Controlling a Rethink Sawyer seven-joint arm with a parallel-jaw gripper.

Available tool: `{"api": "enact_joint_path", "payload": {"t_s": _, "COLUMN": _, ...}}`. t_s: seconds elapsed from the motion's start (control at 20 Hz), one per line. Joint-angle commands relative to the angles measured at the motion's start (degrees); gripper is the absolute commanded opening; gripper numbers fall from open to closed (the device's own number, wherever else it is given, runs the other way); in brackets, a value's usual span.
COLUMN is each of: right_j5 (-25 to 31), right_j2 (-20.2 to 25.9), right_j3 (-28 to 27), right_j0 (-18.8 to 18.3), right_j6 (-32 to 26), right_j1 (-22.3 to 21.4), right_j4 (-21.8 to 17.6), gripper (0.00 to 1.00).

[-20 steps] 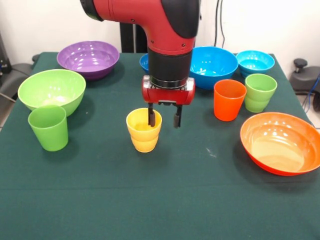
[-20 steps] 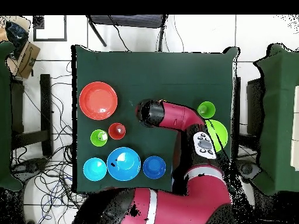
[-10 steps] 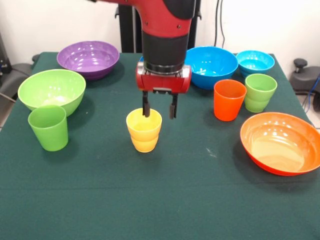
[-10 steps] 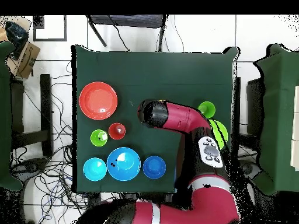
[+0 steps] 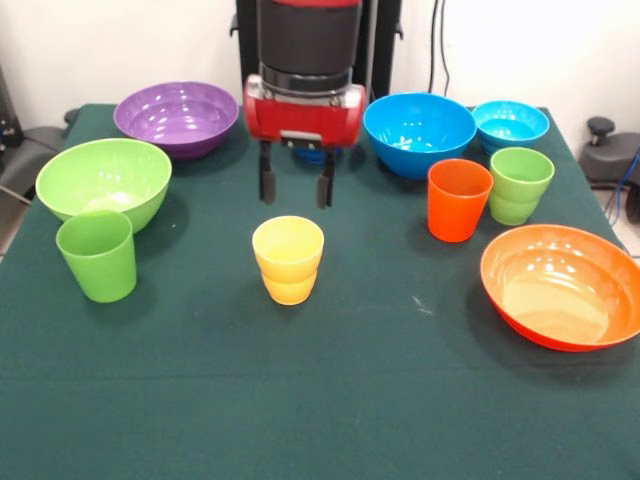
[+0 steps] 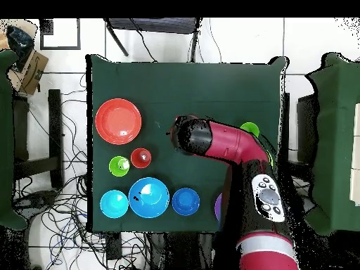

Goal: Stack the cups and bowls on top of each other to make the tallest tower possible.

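My gripper [image 5: 295,186] is open and empty, hanging above and just behind the yellow cup [image 5: 288,259], which stands upright mid-table. The arm [image 6: 211,140] hides both in the overhead view. The green cup [image 5: 97,255] stands at the left, and the orange cup [image 5: 458,199] and light green cup [image 5: 520,184] at the right. The purple bowl [image 5: 177,116], lime green bowl [image 5: 103,178], blue bowl [image 5: 419,131], turquoise bowl [image 5: 510,123] and orange bowl [image 5: 560,286] all stand apart. No tower shows. The dark blue bowl [image 6: 185,201] is mostly hidden behind the gripper in the front view.
The green table cloth [image 5: 330,400] shows bare along the front. In the overhead view the orange bowl [image 6: 118,121], orange cup [image 6: 140,157], light green cup [image 6: 119,166], turquoise bowl [image 6: 114,204] and blue bowl [image 6: 148,197] sit left of the arm.
My gripper has risen out of the yellow cup, where one finger was inside, and moved a little to the left in the front view. It stays open. The cup has not moved.
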Motion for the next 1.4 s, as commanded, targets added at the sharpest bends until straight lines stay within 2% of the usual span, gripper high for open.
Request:
{"api": "enact_joint_path", "payload": {"t_s": 0.05, "right_j5": 8.1, "right_j2": 5.01, "right_j3": 3.19, "right_j0": -2.62, "right_j6": -3.42, "right_j1": -1.09, "right_j4": -3.43, "gripper": 1.0}}
{"api": "enact_joint_path", "payload": {"t_s": 0.45, "right_j5": 11.64, "right_j2": 6.28, "right_j3": 2.01, "right_j0": -5.87, "right_j6": -8.62, "right_j1": -1.76, "right_j4": -6.1, "gripper": 1.0}}
{"api": "enact_joint_path", "payload": {"t_s": 0.8, "right_j5": 11.28, "right_j2": 8.9, "right_j3": 0.55, "right_j0": -9.45, "right_j6": -11.45, "right_j1": -0.04, "right_j4": -8.93, "gripper": 1.0}}
{"api": "enact_joint_path", "payload": {"t_s": 1.4, "right_j5": 13.12, "right_j2": 12.54, "right_j3": -1.55, "right_j0": -13.26, "right_j6": -12.23, "right_j1": 1.08, "right_j4": -13.98, "gripper": 1.0}}
